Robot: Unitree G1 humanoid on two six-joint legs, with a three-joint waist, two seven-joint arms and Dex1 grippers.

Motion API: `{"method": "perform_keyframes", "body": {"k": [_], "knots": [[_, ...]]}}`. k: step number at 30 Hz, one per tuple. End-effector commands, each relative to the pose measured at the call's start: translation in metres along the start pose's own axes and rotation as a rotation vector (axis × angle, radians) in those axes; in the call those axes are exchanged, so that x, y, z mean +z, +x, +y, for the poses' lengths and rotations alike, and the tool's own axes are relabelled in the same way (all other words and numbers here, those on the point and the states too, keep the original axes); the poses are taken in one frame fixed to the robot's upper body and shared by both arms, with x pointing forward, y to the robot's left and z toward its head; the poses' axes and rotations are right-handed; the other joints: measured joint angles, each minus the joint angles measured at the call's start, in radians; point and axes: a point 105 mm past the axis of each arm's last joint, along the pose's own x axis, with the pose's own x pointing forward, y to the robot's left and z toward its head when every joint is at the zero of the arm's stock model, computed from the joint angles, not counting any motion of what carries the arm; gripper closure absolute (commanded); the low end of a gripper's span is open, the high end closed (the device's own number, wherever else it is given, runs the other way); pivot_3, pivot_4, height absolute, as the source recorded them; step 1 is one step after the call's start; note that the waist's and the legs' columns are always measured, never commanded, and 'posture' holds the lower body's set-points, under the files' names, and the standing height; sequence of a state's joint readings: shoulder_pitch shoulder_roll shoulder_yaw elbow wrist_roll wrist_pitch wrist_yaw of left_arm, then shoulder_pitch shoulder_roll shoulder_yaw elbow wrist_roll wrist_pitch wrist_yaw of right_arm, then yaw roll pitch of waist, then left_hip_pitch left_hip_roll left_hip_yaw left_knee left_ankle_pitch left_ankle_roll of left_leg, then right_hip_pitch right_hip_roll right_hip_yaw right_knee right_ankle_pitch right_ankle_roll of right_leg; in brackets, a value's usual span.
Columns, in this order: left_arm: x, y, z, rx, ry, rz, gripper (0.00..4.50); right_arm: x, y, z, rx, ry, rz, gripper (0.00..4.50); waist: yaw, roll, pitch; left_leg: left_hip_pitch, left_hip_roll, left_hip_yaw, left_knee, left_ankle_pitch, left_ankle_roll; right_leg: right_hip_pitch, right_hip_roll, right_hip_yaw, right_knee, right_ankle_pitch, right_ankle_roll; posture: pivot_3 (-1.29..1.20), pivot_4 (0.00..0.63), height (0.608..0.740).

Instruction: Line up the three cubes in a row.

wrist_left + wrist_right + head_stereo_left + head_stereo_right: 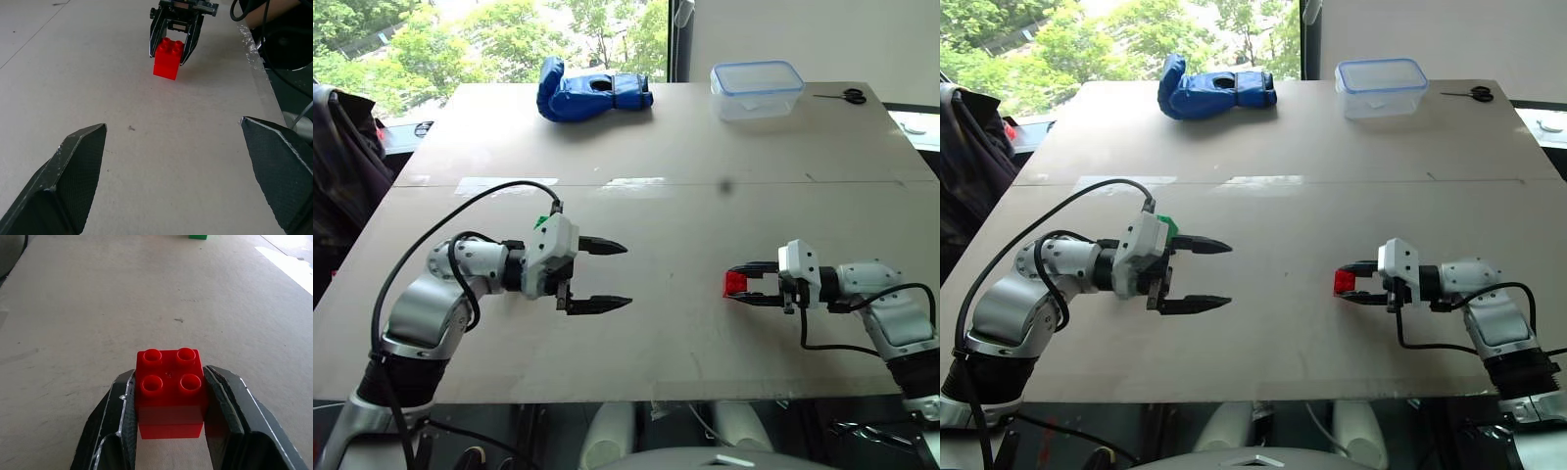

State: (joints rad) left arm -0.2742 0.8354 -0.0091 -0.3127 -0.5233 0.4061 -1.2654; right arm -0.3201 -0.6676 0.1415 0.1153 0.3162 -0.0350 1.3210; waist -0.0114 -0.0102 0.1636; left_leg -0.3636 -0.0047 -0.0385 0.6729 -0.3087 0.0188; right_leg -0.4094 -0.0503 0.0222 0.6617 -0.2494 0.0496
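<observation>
Item 1: red cube (169, 391). We find it clamped between the two fingers of the right gripper (741, 285), studs up, at about 4 o'clock on the worktop (685, 137); we cannot tell whether its base touches the surface.

Item 2: green cube (1167, 224). We see a corner of it just behind the left wrist housing, at about 9 o'clock on the worktop.

Item 3: left gripper (607, 275). Its fingers stand spread wide with nothing between them, pointing toward the red cube, well apart from it.

Item 4: blue glove (589, 92). It lies at about 11 o'clock, near the far edge.

Item 5: clear container (756, 89), lidded, at about 1 o'clock.

Item 6: scissors (845, 96), beside the container, toward 2 o'clock.
</observation>
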Motion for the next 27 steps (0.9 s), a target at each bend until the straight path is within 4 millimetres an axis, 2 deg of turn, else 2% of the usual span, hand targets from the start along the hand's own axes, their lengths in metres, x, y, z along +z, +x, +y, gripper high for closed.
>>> {"method": "perform_keyframes", "body": {"k": [1,8,19,21,25,26,27], "knots": [[0.012,-0.001,-0.004,-0.008,0.029,-0.01,0.0,0.003,-0.009,-0.007,0.031,-0.031,-0.015,3.2,-0.002,0.0,0.001,0.0,0.0,0.0,0.0,0.0,0.0,0.0,0.0,0.0,0.0,0.0,0.0,0.0,0.15,0.74],[0.014,-0.004,-0.003,-0.013,0.005,-0.005,0.0,0.004,-0.014,-0.026,0.024,-0.051,-0.053,3.2,-0.006,0.0,0.001,0.001,0.0,0.001,0.0,0.0,0.0,0.0,0.0,0.0,0.001,0.0,0.0,0.0,0.15,0.74],[0.006,-0.007,-0.003,-0.001,0.009,0.005,0.0,0.003,-0.011,-0.027,0.056,-0.049,-0.056,3.2,-0.005,0.0,0.001,0.001,0.0,0.001,0.0,0.0,0.0,0.0,-0.001,0.0,0.001,0.0,0.0,0.0,0.15,0.74],[0.005,-0.008,-0.003,0.001,0.009,0.004,0.0,0.003,-0.011,-0.027,0.048,-0.051,-0.058,2.14,-0.005,0.0,0.001,0.001,0.0,0.001,0.0,0.0,0.0,0.0,-0.001,0.0,0.001,0.0,0.0,0.0,0.15,0.74],[0.001,-0.009,-0.005,0.003,0.009,0.005,0.0,0.002,-0.012,-0.029,0.032,-0.054,-0.056,0.41,-0.004,0.0,0.001,0.001,0.0,0.001,0.0,0.0,0.0,0.0,-0.001,0.0,0.001,0.0,0.0,0.0,0.15,0.74],[0.001,-0.01,-0.005,0.004,0.009,0.004,0.0,0.002,-0.012,-0.029,0.032,-0.053,-0.056,0.05,-0.004,0.0,0.001,0.001,0.0,0.001,0.0,0.0,0.0,0.0,-0.002,0.0,0.001,0.0,0.0,0.0,0.15,0.74],[0.001,-0.01,-0.005,0.004,0.009,0.004,0.0,0.002,-0.013,-0.029,0.033,-0.051,-0.054,0.05,-0.004,0.0,0.001,0.001,0.0,0.001,0.0,0.0,0.0,0.0,-0.002,0.0,0.001,0.0,0.0,0.0,0.15,0.74]]}}
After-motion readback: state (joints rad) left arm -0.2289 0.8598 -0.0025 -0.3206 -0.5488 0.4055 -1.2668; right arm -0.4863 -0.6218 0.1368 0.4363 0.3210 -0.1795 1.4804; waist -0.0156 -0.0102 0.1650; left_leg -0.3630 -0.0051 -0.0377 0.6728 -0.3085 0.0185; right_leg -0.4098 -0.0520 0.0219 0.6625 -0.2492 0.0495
